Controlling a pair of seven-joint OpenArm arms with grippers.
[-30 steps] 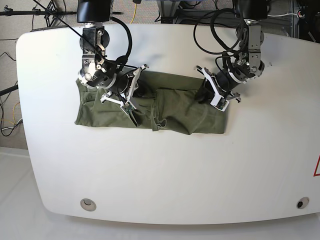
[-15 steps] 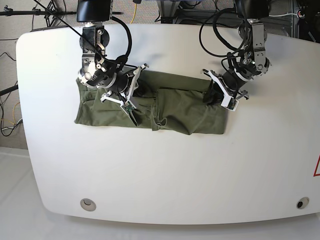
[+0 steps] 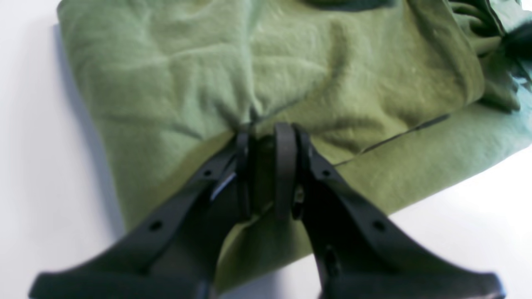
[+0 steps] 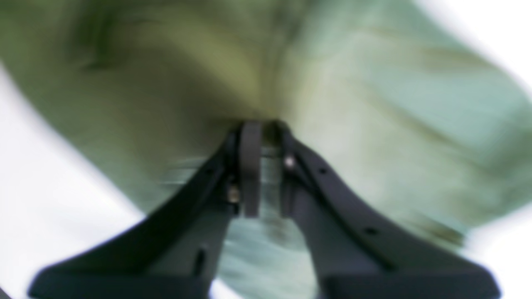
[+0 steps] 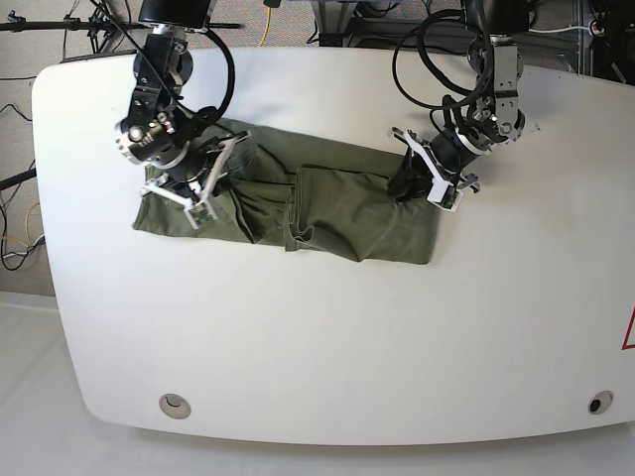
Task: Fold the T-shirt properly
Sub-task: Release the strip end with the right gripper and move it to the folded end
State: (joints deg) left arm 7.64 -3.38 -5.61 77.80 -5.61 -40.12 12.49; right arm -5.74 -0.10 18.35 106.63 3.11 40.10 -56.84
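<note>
The olive-green T-shirt (image 5: 337,208) lies as a long folded band across the far half of the white table (image 5: 317,347). At its right end in the base view, my left gripper (image 5: 407,183) pinches a pucker of cloth. The left wrist view shows its jaws (image 3: 264,137) nearly together with T-shirt (image 3: 291,62) fabric between them. My right gripper (image 5: 218,180) hangs over the band's left part. The right wrist view is blurred: my right gripper (image 4: 266,128) has its jaws slightly apart, with T-shirt (image 4: 374,104) cloth at the tips. Whether it grips is unclear.
Black cables loop from both arms behind the table's far edge. Two round holes (image 5: 176,404) (image 5: 596,404) sit near the front corners. A red mark (image 5: 629,332) shows at the table's right edge.
The right arm swung left along the band, and the shirt's left end slid left with it. The left arm shifted slightly left with the right end. The whole band sits further left.
</note>
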